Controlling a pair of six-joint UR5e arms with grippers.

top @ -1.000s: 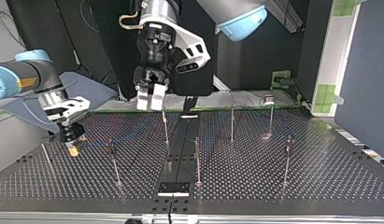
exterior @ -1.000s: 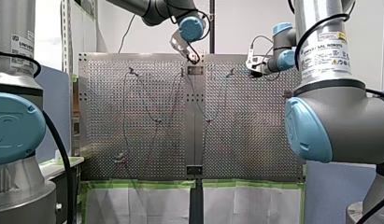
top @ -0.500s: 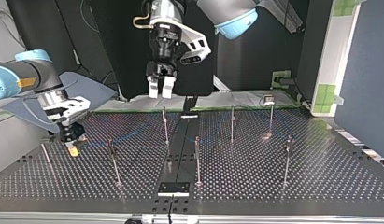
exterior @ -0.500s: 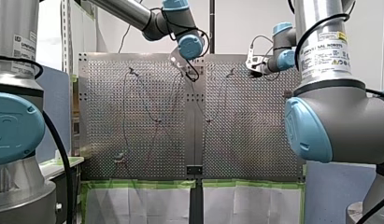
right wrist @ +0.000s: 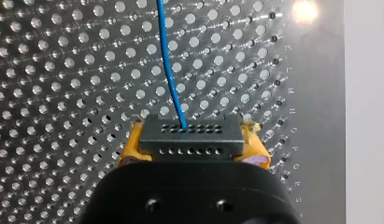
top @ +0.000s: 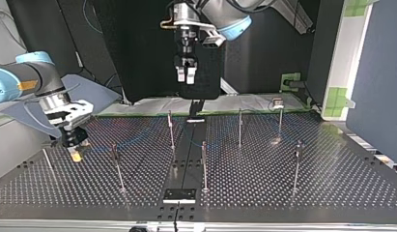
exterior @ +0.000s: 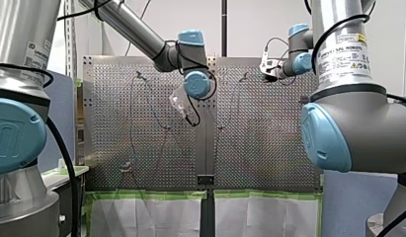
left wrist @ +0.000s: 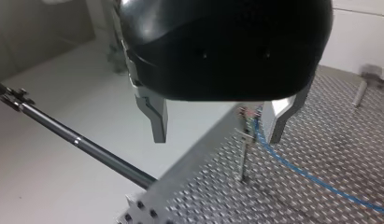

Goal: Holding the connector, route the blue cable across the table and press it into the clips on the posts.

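Two arms: my left gripper (top: 185,76) hangs high above the table (top: 283,183), fingers (left wrist: 157,116) spread and empty; my right gripper (right wrist: 193,144) sits low, its fingers clamping the connector (right wrist: 189,133), blue cable (right wrist: 167,65) trailing ahead.

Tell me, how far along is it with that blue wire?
Done: the blue cable appears to reach the clip on one post. In hand: the right fingers are shut on the connector, cable trailing over the table. Remaining: the open, empty left fingers hang above; whether other posts are clipped, I cannot tell.

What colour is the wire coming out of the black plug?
The wire is blue; right wrist view shows it best.
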